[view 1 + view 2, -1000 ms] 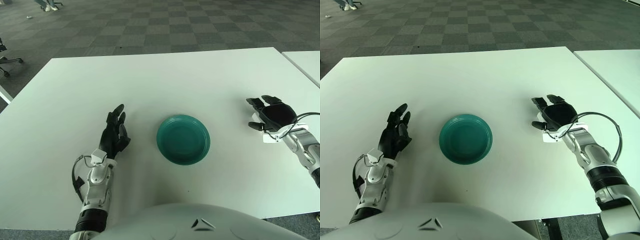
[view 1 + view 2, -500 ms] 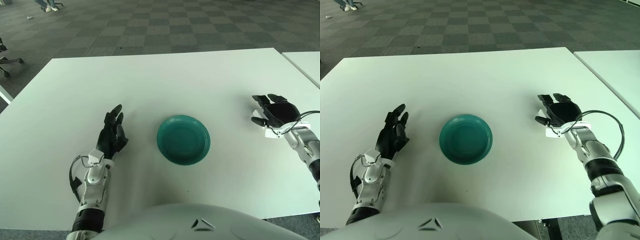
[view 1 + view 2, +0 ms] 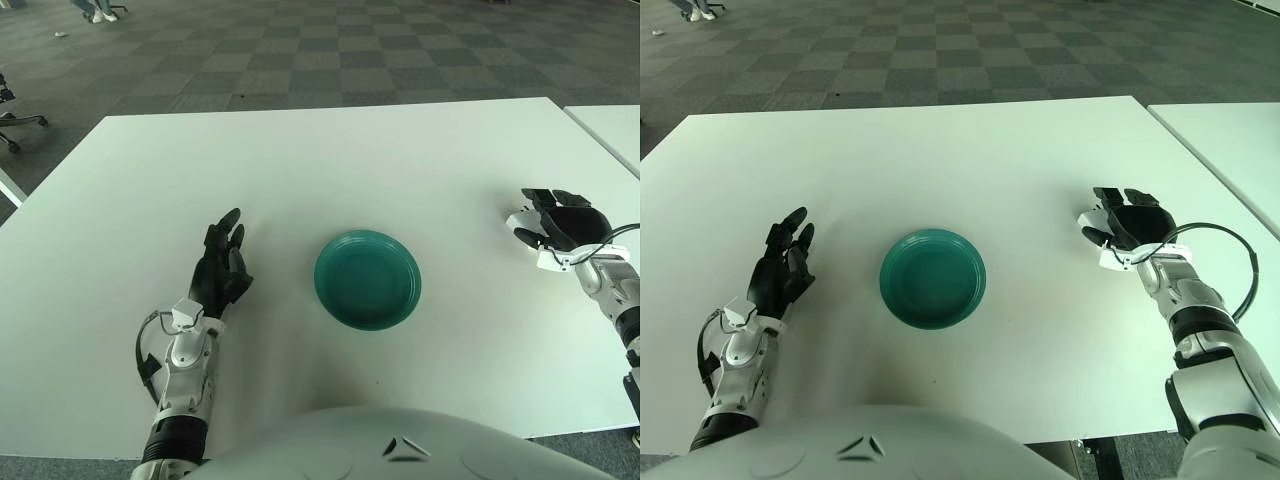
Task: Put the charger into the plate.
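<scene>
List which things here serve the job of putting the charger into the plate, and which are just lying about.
Job: plate; right hand, at a small white thing, perhaps the charger.
Just there: left hand, idle on the table; second table.

Bright, even light (soft shadows)

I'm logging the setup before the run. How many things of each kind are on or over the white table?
Green plates: 1, the green plate
White chargers: 1, the charger under the right hand
Robot hands: 2, with the left hand parked open
Total: 4
</scene>
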`<control>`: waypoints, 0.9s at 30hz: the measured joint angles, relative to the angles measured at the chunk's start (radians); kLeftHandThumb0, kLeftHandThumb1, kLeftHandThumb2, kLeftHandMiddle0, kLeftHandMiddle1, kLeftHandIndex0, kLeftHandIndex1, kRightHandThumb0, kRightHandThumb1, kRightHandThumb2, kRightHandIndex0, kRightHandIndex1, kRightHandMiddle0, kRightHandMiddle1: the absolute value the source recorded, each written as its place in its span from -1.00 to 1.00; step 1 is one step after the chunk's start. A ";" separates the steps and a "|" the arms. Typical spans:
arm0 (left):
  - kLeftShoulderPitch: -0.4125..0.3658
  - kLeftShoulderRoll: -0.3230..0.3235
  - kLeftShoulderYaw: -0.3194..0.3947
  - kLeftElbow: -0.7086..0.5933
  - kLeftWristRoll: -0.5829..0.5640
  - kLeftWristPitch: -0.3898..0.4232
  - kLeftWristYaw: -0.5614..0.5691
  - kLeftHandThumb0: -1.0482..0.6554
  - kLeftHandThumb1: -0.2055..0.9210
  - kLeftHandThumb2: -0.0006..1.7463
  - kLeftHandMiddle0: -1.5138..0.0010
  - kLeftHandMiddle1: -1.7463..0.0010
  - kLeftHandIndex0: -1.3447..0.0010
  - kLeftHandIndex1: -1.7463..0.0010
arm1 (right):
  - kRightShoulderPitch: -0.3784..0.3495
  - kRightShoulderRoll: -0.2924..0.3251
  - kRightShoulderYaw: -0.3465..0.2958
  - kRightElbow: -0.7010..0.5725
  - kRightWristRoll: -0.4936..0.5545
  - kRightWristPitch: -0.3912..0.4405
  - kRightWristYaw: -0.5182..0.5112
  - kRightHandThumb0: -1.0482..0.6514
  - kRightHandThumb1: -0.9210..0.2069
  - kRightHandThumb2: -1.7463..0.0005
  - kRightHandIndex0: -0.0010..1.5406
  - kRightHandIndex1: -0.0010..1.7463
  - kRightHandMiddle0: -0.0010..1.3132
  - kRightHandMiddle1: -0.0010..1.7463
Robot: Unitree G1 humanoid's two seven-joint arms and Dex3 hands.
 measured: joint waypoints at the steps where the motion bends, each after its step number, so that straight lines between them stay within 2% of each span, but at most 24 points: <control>1: 0.000 0.000 0.000 0.000 0.000 0.000 -0.001 -0.68 1.00 0.13 0.70 1.00 1.00 0.34 | 0.008 0.012 0.002 0.013 0.008 0.005 -0.010 -0.90 -1.00 0.21 -0.68 -1.00 -1.00 -0.52; 14: 0.009 0.011 0.006 -0.006 0.008 -0.001 -0.001 -0.73 1.00 0.13 0.70 1.00 1.00 0.35 | -0.030 0.040 0.042 0.101 0.040 -0.007 -0.060 -0.92 -1.00 0.19 -0.76 -1.00 -1.00 -0.58; 27: 0.013 0.015 0.008 -0.006 -0.003 0.004 -0.015 -0.72 1.00 0.13 0.70 1.00 1.00 0.37 | -0.046 0.040 0.076 0.101 0.056 -0.063 -0.056 -0.92 -1.00 0.16 -0.79 -1.00 -1.00 -0.59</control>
